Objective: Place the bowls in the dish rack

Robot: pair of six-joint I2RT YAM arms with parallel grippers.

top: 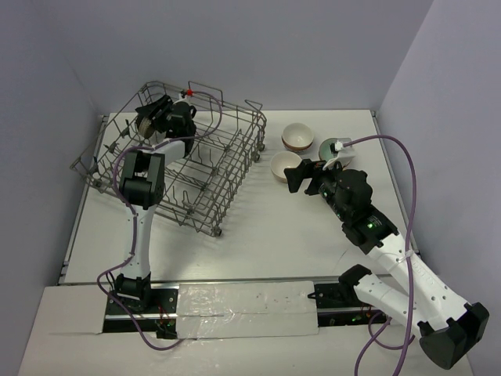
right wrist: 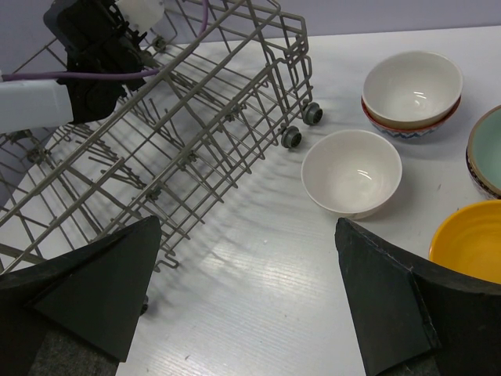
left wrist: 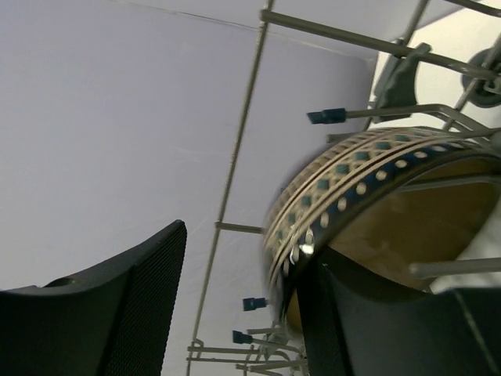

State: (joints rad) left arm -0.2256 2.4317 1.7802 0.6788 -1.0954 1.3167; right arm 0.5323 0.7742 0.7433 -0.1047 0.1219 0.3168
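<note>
The big grey metal wire dish rack (top: 211, 157) sits on the white table (top: 258, 235), at about 10 o'clock in the top view. The left gripper (top: 150, 116) reaches into the rack's far corner, at 11 o'clock. There a small round bowl with a blue and white pattern outside and brown inside (left wrist: 368, 196) stands on its edge among the wire prongs. The left gripper's two black fingers (left wrist: 117, 313) are apart. One is at the inside of the bowl by its rim, and the other is off at 9 o'clock, not touching it. So the bowl is not squeezed.

The right gripper (right wrist: 246, 231) hangs over the table with its fingers wide apart, holding nothing. In its own camera, a plain white round bowl (right wrist: 352, 172) sits at 1 o'clock. Farther off the same way, another white bowl (right wrist: 411, 82) sits inside a bowl with a red rim (right wrist: 407, 125). At 3 o'clock are a pale green bowl (right wrist: 489, 153) and an orange-yellow bowl (right wrist: 470, 239) — both cut off by the picture's edge. All of these are on the table, outside the rack.
</note>
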